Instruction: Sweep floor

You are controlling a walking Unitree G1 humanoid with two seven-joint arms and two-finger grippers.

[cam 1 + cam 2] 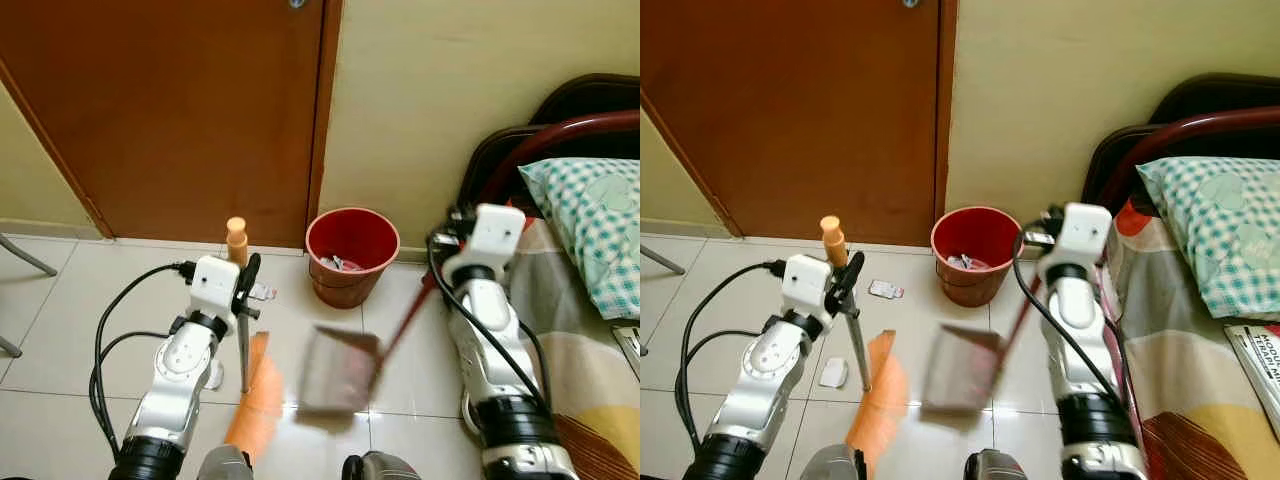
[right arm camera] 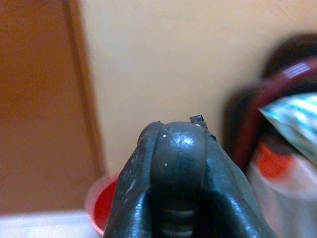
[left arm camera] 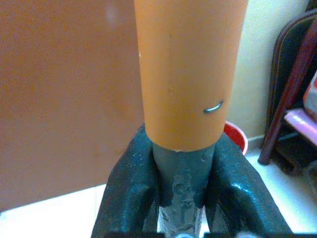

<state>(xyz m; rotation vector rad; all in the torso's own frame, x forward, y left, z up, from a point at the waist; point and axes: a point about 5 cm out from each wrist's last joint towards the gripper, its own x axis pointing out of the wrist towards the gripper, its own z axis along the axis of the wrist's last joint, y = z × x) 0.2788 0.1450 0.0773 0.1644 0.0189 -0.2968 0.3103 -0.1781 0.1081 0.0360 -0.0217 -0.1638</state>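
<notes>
Your left gripper (image 1: 243, 285) sits at lower left of the head view, jaws pinching the broom (image 1: 240, 310) on its grey shaft just below the orange cap; the left wrist view confirms both black fingers (image 3: 126, 193) pressed against the shaft. The shaft runs down to the tile floor (image 1: 60, 300), and the orange bristle head (image 1: 258, 400) is a blur at bottom centre, tilted. Your right gripper (image 1: 447, 248) is at centre right, jaws closed around the dark red handle of the dustpan (image 1: 340, 372). In the right wrist view the fingers (image 2: 133, 198) wrap a dark rounded end, probably the handle tip, though that frame is soft. The dustpan tray is blurred at lower centre, just right of the bristles; you cannot tell whether it touches the floor. A red bin (image 1: 351, 256) stands on the tiles against the cream wall (image 1: 450, 90), right of the brown door (image 1: 170, 100), with some scraps inside. A small white scrap (image 1: 885, 290) lies on the floor left of the bin, and another white piece (image 1: 834, 372) lies near your left arm. The bed (image 1: 590, 330), with a checked pillow (image 1: 590, 220) and a dark red frame, fills the right edge.
</notes>
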